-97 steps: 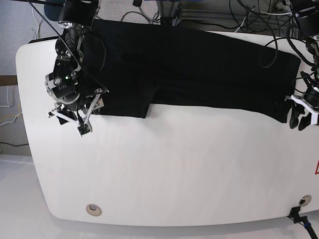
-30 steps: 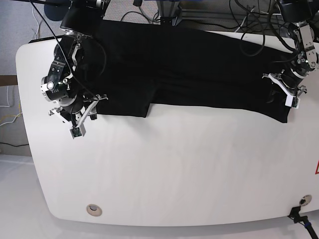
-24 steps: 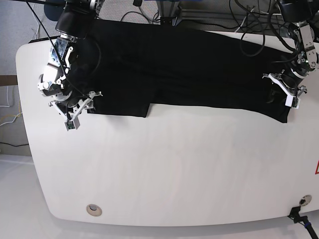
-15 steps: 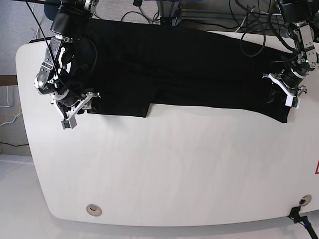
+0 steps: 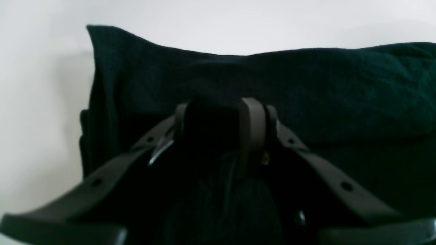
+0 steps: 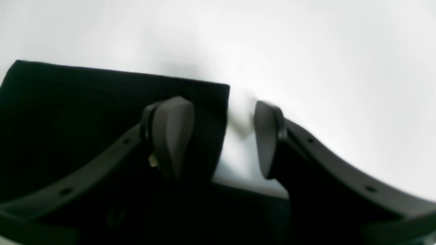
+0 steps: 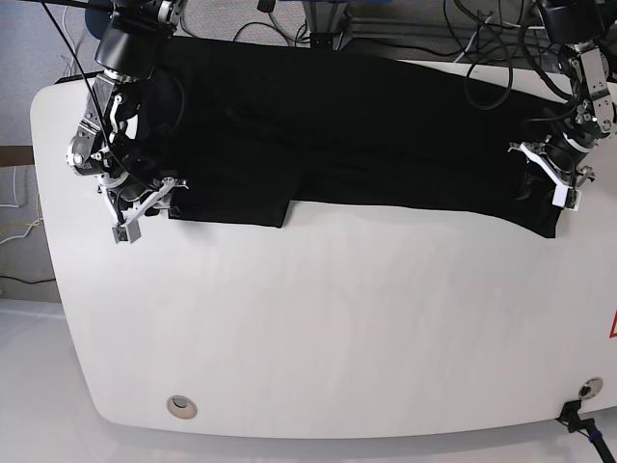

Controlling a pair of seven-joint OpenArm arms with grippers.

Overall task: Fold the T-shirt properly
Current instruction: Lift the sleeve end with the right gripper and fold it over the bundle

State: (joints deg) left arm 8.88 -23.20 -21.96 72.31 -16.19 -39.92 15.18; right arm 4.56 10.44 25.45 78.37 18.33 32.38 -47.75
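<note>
End effectors: 2 | left [image 5: 218,112] above T-shirt [image 7: 366,125] | right [image 6: 221,136] spread | T-shirts: 1

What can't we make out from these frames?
- T-shirt far edge: base view, hidden by the arm mounts and cables at the top.
- Any print or collar: no view shows one, the cloth reads plain black.
- Left gripper fingertips: left wrist view, black cloth below them, edges blurred.
- Right gripper: right wrist view, soft focus; hovering, but fingertip detail is unclear.
</note>
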